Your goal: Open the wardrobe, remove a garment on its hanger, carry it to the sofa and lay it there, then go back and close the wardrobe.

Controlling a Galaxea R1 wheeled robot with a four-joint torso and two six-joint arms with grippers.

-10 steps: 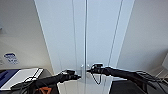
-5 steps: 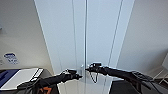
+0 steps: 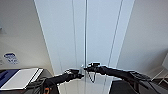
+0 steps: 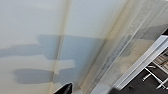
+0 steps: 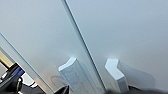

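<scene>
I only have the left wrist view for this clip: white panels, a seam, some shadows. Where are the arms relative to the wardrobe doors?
Observer: In the head view both arms reach to the middle seam of the wardrobe; the left end effector and the right end effector sit on either side of it.
Operator: Are there handles there?
Observer: Yes, the right wrist view shows two small white handles, one on each side of the seam.
Operator: Doors open yet?
Observer: No, in the head view both doors look flush, showing just a thin dark line between them.
</scene>
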